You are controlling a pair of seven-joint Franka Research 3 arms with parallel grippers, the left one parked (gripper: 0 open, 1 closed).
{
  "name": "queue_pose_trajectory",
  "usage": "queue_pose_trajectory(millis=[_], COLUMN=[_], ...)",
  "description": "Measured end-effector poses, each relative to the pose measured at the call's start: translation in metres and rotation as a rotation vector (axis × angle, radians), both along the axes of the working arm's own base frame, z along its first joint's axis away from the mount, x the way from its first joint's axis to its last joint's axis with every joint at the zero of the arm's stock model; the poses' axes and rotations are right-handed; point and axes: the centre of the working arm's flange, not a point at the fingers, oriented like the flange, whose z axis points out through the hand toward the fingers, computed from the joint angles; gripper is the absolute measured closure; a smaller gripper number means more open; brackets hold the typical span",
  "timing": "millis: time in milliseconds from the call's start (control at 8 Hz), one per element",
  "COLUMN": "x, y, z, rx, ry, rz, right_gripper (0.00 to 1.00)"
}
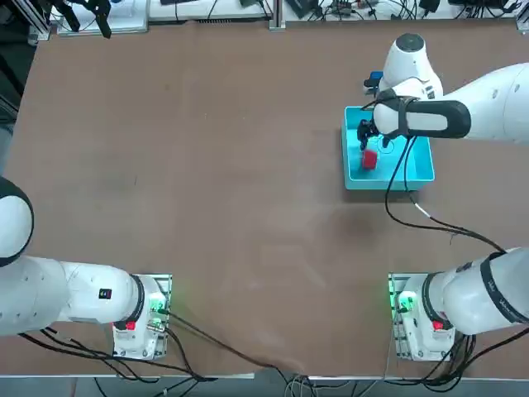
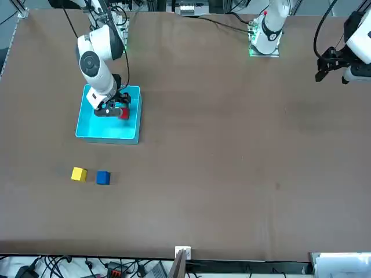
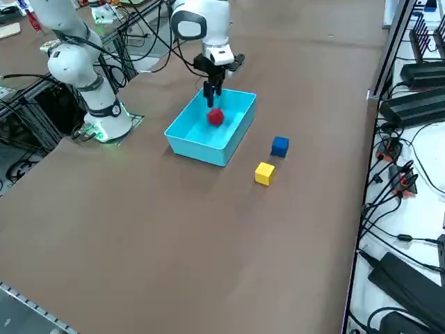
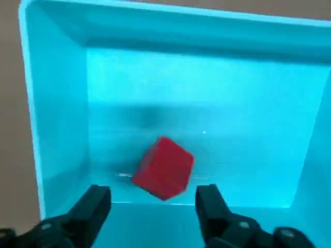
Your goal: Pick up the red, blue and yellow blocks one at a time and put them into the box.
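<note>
My right gripper (image 4: 153,199) hung over the shallow light cyan-blue plastic box (image 1: 417,169), jaws spread apart, nothing between them. The small red cube (image 4: 164,167) sat inside the box, tilted on an edge, clear of both fingertips (image 4: 98,199). It looked to be below the fingers rather than touching them. The small blue cube (image 2: 103,178) and the small yellow cube (image 2: 79,174) sat just beside each other on the brown tabletop (image 2: 232,145), outside the box, near its far wall from my base.
</note>
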Motion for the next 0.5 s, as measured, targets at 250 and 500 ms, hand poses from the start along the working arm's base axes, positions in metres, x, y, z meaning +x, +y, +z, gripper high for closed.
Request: queue_pose_trajectory(millis=[250, 500], x=[0.017, 0.069], y=[-0.003, -0.032], z=[0.036, 0.079], rx=[0.013, 0.040], ry=[-0.034, -0.104], rz=[0.000, 0.010], right_gripper=[0.00, 0.00])
